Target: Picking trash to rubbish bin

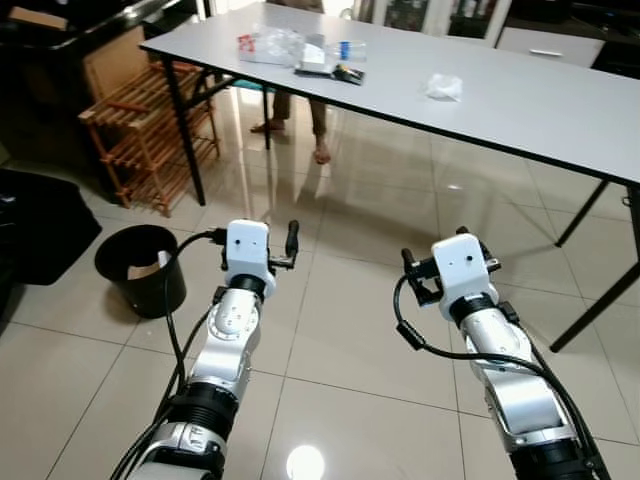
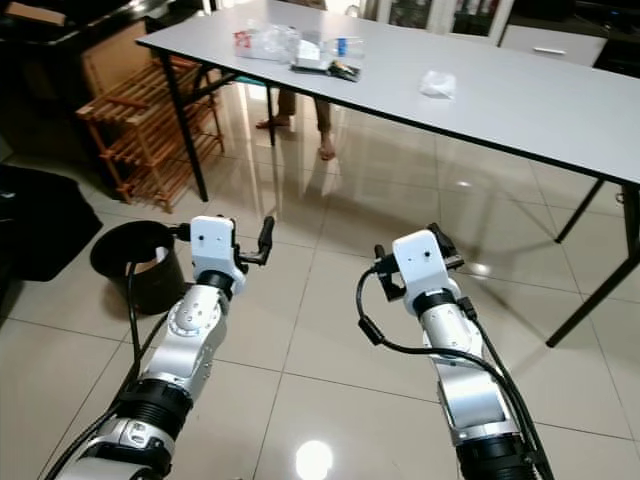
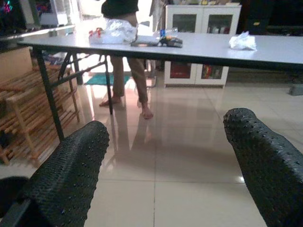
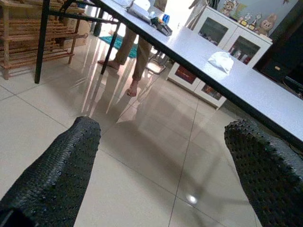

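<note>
A crumpled white piece of trash (image 1: 444, 87) lies on the long grey table (image 1: 540, 115), ahead and slightly right of both arms. A black rubbish bin (image 1: 142, 268) stands on the tiled floor to my left, with some scraps inside. My left gripper (image 1: 252, 234) is raised over the floor just right of the bin, open and holding nothing. My right gripper (image 1: 450, 252) is held at the same height, open and holding nothing. The trash (image 3: 242, 41) lies on the tabletop well beyond the left fingers (image 3: 71, 175). It (image 4: 221, 61) is also far past the right fingers (image 4: 61, 170).
Plastic bags and small items (image 1: 300, 50) clutter the table's far left end. A person's legs (image 1: 318, 120) stand behind the table. A wooden rack (image 1: 150, 130) and a dark bag (image 1: 40, 230) are at the left. Black table legs (image 1: 185, 140) reach the floor. A white cabinet (image 3: 203, 28) lines the back wall.
</note>
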